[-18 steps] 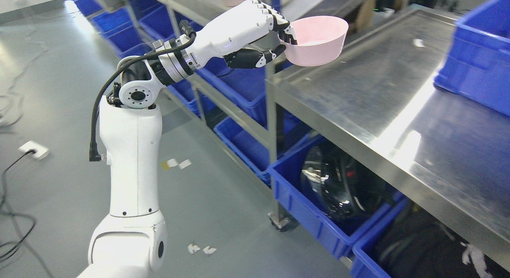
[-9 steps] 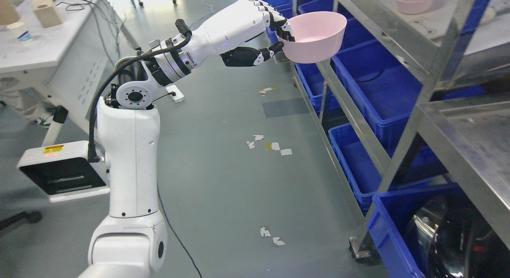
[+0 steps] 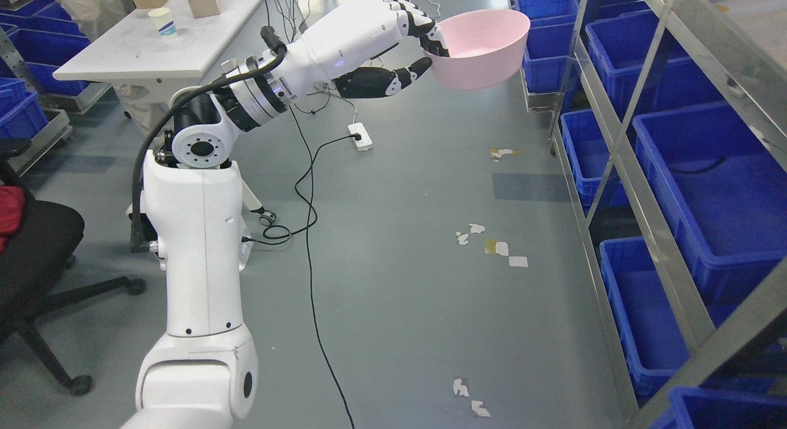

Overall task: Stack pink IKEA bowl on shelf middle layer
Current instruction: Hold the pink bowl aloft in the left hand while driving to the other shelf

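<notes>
1. A pink bowl (image 3: 482, 48) is held aloft at the top of the head view, gripped at its near rim by the left robot hand (image 3: 393, 45).
2. The fingers (image 3: 424, 32) are hooked over the rim, with the thumb pressed beneath.
3. The bowl is seen above the grey floor (image 3: 399, 244), left of a metal shelf (image 3: 645, 226) filled with blue bins (image 3: 707, 189).
4. A white table (image 3: 154, 54) is seen behind the arm.
</notes>
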Controlling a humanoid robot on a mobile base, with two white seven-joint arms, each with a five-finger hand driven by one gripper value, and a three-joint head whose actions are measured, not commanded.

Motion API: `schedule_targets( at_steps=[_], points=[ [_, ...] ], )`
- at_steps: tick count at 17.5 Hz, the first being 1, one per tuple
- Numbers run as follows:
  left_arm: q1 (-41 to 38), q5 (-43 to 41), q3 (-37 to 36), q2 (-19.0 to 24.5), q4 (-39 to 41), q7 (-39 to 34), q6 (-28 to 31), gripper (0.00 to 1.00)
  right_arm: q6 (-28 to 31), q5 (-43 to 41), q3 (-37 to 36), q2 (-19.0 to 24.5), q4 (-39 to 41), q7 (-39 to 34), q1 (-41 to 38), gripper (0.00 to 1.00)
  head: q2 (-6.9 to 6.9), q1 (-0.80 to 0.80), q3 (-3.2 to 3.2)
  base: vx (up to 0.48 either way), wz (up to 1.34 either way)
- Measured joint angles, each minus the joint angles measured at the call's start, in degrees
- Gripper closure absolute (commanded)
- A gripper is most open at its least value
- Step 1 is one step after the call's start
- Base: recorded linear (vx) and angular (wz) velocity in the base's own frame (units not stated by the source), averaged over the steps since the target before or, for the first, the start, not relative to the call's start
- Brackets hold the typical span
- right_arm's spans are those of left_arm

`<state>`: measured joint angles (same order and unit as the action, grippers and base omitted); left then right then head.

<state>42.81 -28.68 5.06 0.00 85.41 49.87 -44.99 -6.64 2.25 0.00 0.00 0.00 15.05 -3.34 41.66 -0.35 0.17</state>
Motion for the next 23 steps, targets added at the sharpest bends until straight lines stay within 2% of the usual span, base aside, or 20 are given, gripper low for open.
schedule_targets(
  at_steps=[14, 23],
  points=[
    [-0.1, 3.1, 1.2, 0.0, 1.8, 0.1, 0.0, 0.99, 0.0, 0.0, 0.0, 0.0, 0.0, 0.0, 0.0, 0.0, 0.0, 0.0, 0.0, 0.301, 0.12],
    [-0.7, 4.0, 1.8, 0.0, 2.1, 0.1, 0.0, 0.98, 0.0, 0.0, 0.0, 0.0, 0.0, 0.0, 0.0, 0.0, 0.0, 0.0, 0.0, 0.375, -0.13]
  ],
)
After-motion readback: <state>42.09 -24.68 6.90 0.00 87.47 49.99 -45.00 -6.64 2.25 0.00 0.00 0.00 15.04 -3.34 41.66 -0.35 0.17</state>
